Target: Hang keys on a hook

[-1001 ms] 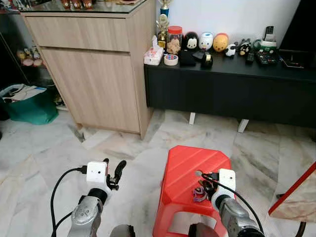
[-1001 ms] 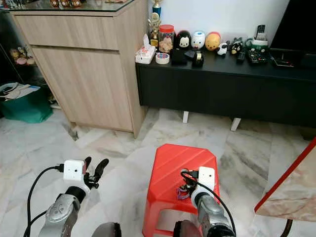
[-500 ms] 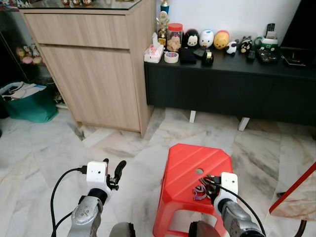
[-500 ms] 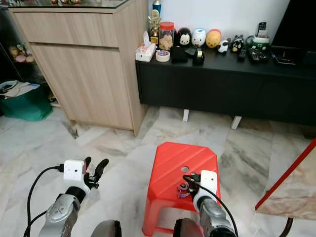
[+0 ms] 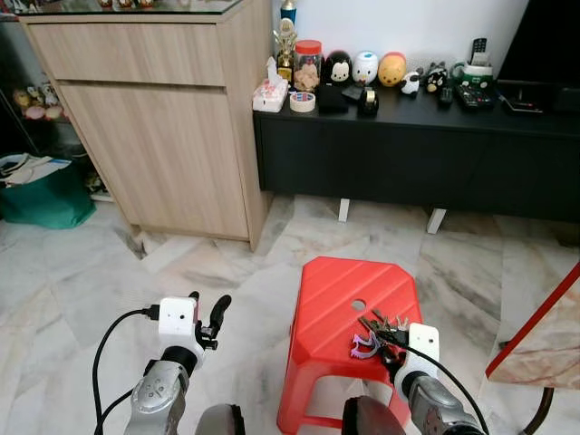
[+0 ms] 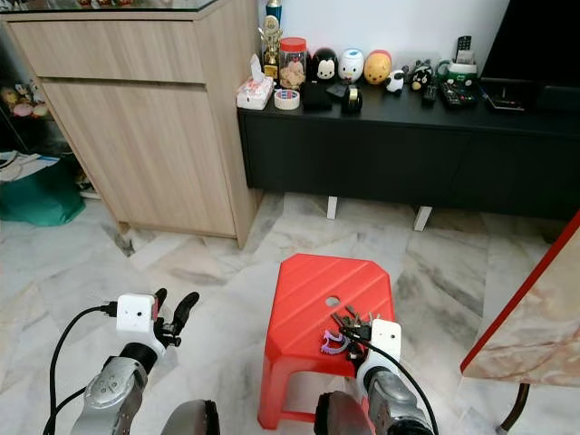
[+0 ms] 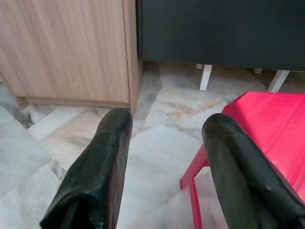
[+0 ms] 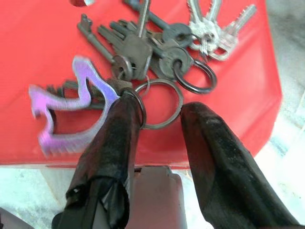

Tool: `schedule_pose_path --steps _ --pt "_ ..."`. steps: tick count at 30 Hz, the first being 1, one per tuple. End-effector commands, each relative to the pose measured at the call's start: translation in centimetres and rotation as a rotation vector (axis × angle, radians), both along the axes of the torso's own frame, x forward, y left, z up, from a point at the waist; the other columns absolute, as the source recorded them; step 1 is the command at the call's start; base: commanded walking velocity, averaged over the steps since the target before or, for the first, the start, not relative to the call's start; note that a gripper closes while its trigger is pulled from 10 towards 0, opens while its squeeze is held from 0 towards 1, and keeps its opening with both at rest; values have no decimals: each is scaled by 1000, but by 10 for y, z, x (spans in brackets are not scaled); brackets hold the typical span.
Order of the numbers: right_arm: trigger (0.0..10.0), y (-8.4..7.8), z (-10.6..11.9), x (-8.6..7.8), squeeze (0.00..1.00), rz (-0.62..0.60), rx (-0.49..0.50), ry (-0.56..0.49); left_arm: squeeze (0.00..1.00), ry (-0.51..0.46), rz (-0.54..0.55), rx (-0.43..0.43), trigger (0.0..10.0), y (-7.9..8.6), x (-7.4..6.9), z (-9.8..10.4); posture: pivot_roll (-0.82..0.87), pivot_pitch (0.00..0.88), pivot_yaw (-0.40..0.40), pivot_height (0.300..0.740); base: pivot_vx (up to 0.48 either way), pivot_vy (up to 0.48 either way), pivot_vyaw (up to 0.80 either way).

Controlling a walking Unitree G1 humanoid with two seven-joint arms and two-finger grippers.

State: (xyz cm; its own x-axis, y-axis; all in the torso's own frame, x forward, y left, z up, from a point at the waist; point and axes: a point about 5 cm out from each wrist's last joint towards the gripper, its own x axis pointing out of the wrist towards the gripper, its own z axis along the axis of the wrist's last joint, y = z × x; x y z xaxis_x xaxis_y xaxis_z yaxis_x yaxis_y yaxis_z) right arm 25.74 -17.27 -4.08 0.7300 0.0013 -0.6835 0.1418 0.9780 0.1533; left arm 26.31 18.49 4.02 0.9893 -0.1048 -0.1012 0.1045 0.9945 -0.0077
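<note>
Ahead of me stand a wooden cabinet and a low black sideboard crowded with figurines; I can make out no hook anywhere, so finding one comes after the pickup. Nearer, on the marble floor, is the red stool, and the keys lie spread on its top near the edge closest to me.

My right gripper is down at that bunch, its fingers parted a little. One finger touches the ring by the purple charm; the other sits off to the side, with a loose ring between them.

To do this well, I judge I should close on the rings rather than the key blades, squeeze firmly, and lift straight up so nothing drags or slides off the stool.

My left gripper hangs idle beside the stool, fingers spread wide, holding nothing.
</note>
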Motion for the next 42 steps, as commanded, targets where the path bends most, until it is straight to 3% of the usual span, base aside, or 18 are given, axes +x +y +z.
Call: schedule_pose_path --steps 1,16,17,18,34,42 --pt "10000 1 1 2 0 -4 2 10 0 23 -16 24 10000 -1 -2 -3 42 31 -13 597 0 0 0" --pt "10000 5 7 10 0 24 20 -23 0 26 -19 45 10000 -2 -3 -5 47 30 -18 597 0 0 0" --pt "2980 5 7 10 0 29 15 -18 0 26 -20 45 10000 -2 -3 -5 46 30 -18 597 0 0 0" --pt "0 5 7 10 0 35 8 -11 0 26 -21 47 10000 -3 -3 -5 45 30 -18 597 0 0 0" --pt "0 10 5 8 0 54 16 8 0 26 -35 69 10000 -4 -3 -5 45 32 -19 597 0 0 0" --pt "0 8 10 15 0 42 27 -28 0 27 -35 75 10000 -4 -3 -5 48 31 -18 597 0 0 0"
